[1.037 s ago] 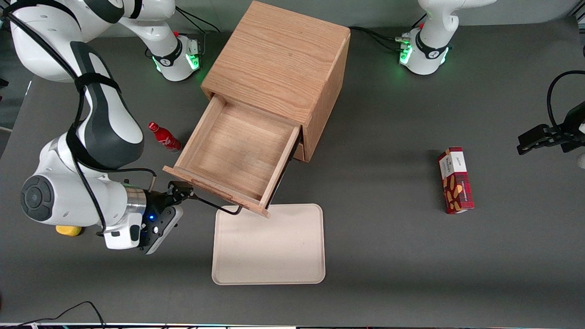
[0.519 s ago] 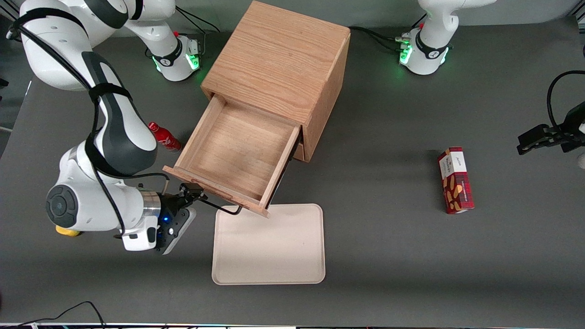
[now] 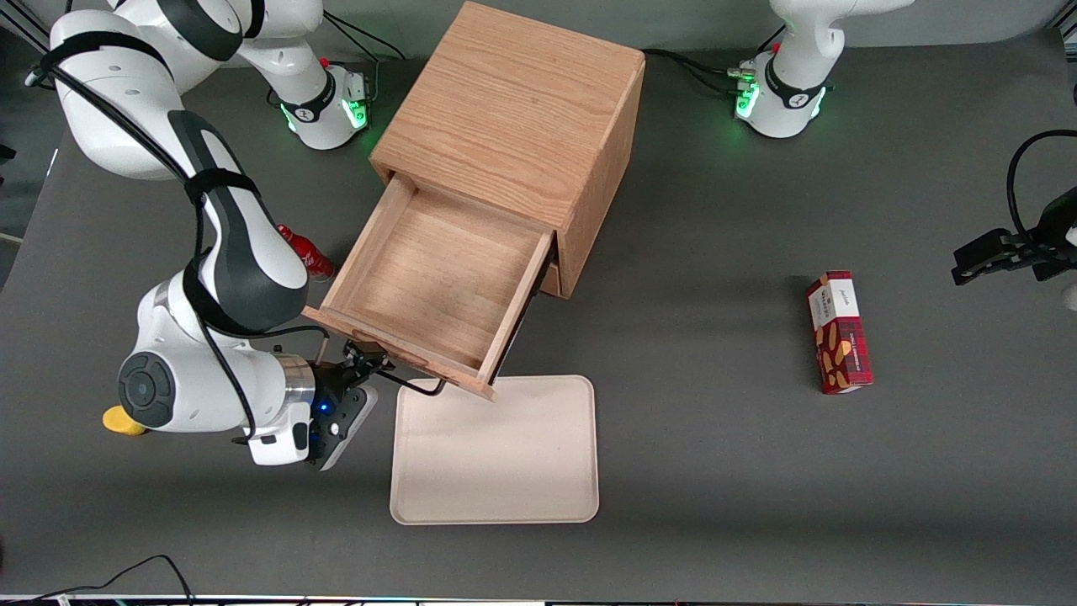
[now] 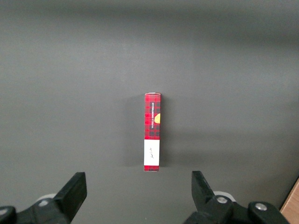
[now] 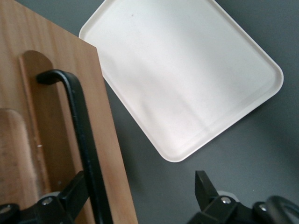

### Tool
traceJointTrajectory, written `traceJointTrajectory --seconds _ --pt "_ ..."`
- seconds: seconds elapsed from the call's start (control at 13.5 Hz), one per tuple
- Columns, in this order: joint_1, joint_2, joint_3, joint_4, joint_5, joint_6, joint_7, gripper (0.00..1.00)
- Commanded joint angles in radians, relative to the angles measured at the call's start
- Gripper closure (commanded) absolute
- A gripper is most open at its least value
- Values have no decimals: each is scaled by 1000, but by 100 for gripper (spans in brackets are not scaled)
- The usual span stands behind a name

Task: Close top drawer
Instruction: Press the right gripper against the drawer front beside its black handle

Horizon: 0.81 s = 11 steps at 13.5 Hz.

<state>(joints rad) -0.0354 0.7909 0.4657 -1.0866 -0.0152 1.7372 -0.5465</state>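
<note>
Dark grey table [image 3: 715, 471], front view: one oak cabinet [image 3: 513, 109]; its top drawer [image 3: 433, 278] stands pulled fully out, empty, over one cream tray [image 3: 496, 454]. One red bottle [image 3: 310, 257] beside the drawer; one red box [image 3: 839, 331] toward the parked arm's end; one yellow object [image 3: 122, 420] under the working arm. Gripper [image 3: 363, 358] has advanced over the last second to the drawer front at the black handle [image 3: 416, 387] — likely ready to push.

Left wrist view: one red box [image 4: 153, 132], and a corner of the cabinet at lower right.

Right wrist view: gripper [image 5: 140, 196] fingers spread wide, holding nothing — one finger [image 5: 74, 193] touching the handle [image 5: 84, 135], the other clear of the drawer front [image 5: 56, 116]; tray [image 5: 187, 79] alongside.
</note>
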Motion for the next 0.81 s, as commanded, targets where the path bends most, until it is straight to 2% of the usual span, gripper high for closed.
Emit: traceJointTrajectory --seconds 0.0,0.3,0.74 --pt "5 11 -2 10 -22 10 -29 0" --pt "5 8 -1 -19 -52 39 -30 0" --pt "-1 -42 7 -105 -55 71 -23 0"
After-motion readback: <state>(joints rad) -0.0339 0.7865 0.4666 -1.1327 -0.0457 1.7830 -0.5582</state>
